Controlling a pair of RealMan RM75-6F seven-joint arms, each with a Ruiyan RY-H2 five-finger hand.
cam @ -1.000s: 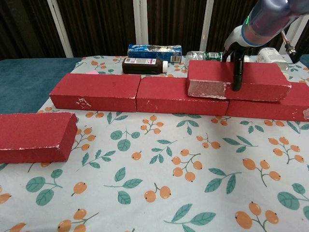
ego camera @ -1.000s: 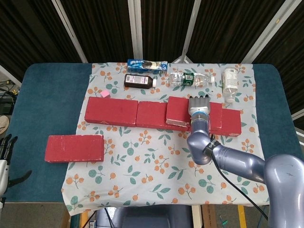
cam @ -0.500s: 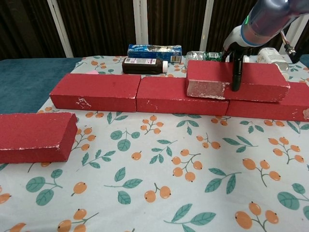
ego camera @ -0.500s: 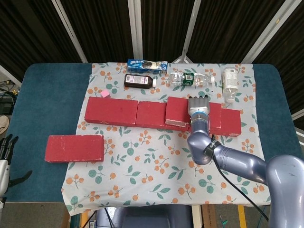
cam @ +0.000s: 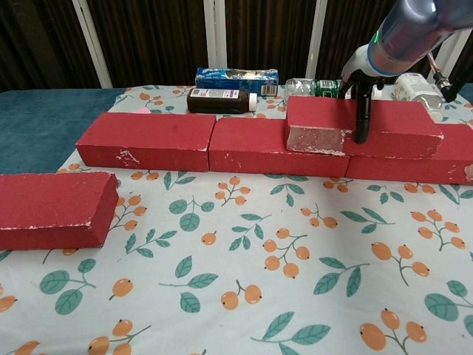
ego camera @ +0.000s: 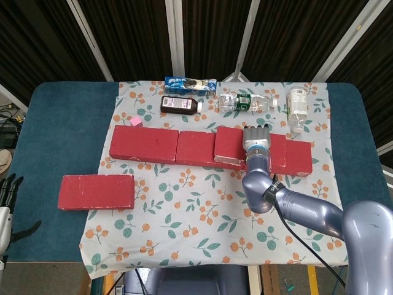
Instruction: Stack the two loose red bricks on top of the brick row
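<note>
On the flowered cloth [ego camera: 202,209] lies a row of red bricks [ego camera: 178,146], end to end. One more red brick, the stacked brick [cam: 362,124], sits on top of the row at its right part. The right hand [ego camera: 258,136] holds this brick from above: in the chest view a dark finger [cam: 362,111] comes down over the front face of the brick, and the other fingers go behind it where they are hidden. So the hand pinches the brick across its width.

The second loose brick [ego camera: 96,192] lies alone near the left edge of the cloth, well apart from the row and in front of it.

The left hand [ego camera: 6,200] shows only at the left border of the head view, beside the table [ego camera: 55,123]; its fingers look spread and hold nothing.

Behind the row lie a dark bottle [ego camera: 180,105], a blue packet [ego camera: 190,85], a clear bottle [ego camera: 245,102] and a white-labelled bottle [ego camera: 298,106].
</note>
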